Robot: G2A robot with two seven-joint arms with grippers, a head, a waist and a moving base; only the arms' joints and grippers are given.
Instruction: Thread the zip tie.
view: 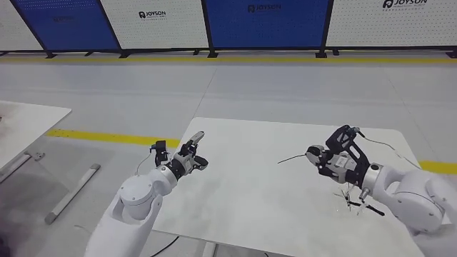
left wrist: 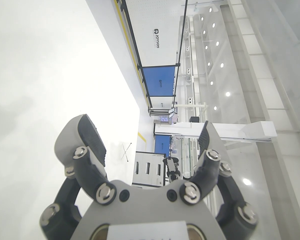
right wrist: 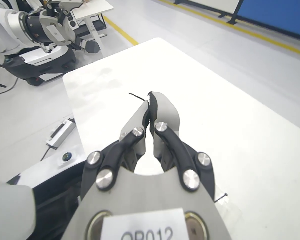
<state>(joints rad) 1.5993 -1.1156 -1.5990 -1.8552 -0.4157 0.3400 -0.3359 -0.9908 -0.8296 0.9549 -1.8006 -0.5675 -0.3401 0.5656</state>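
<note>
The table (view: 250, 185) looks smooth and faintly glossy, the zip tie (right wrist: 137, 97) thin black plastic.

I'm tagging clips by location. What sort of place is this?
Probably an industrial hall or robot lab: blue and white partition panels, a yellow floor line on smooth grey flooring, and a white work table.

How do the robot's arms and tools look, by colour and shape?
The left arm and right arm have white rounded shells. The left tool and right tool are alike: a grey metal base plate, black links with shiny round bolts, two grey fingers with black ribbed pads, a white label.
</note>
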